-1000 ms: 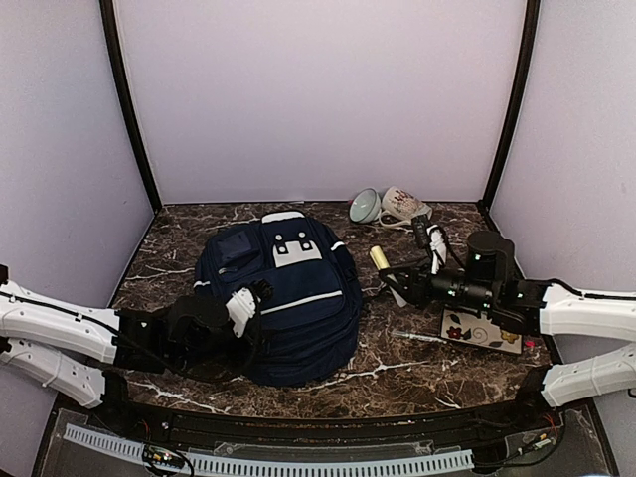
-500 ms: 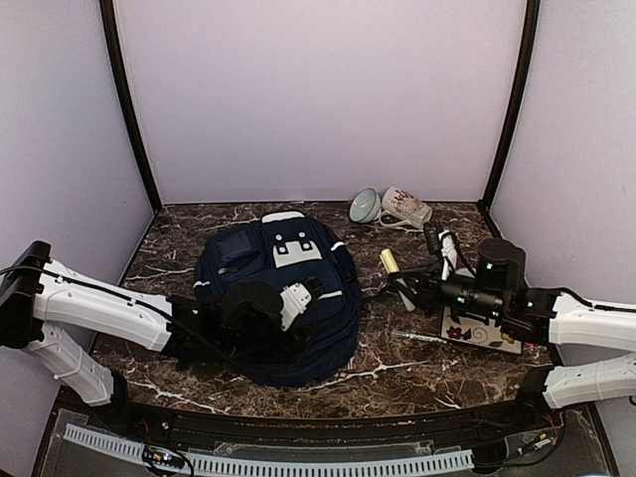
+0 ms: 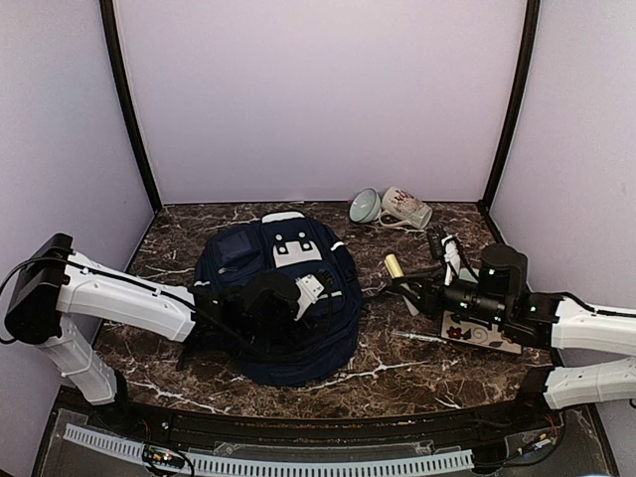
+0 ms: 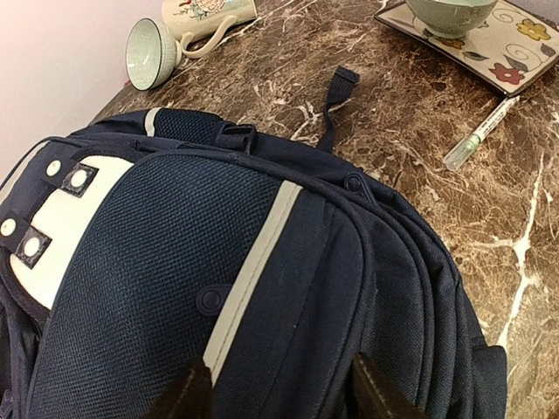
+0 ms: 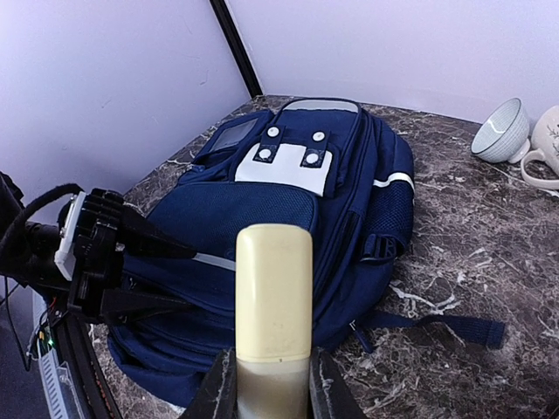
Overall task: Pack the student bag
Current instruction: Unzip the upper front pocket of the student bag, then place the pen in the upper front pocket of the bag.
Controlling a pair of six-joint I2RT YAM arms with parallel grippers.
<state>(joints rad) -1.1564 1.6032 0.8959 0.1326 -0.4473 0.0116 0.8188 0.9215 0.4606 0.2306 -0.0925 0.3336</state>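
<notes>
The student bag [image 3: 238, 260], navy with a white patch and pale stripe, lies flat left of centre. My left gripper [image 3: 323, 289] hangs over its front pocket. In the left wrist view the bag [image 4: 175, 244] fills the frame, and the gripper [image 4: 281, 393] is open, its dark fingertips [image 4: 188, 394] apart over the fabric beside the stripe. My right gripper [image 3: 409, 283] hovers just right of the bag, shut on a cream-capped tube [image 3: 394, 265]. In the right wrist view the tube [image 5: 273, 297] stands between the closed fingers [image 5: 218, 388] and points toward the bag [image 5: 227, 205].
A pale bowl [image 3: 365, 206] and a flowered mug [image 3: 405, 208] lie tipped at the back right. A flowered plate [image 3: 484, 335] sits under the right arm, with a pen [image 3: 417, 338] beside it. The bag's strap [image 5: 454, 329] trails onto the marble.
My left arm has moved its gripper a short way right over the bag. The right gripper has drifted slightly right with the tube.
</notes>
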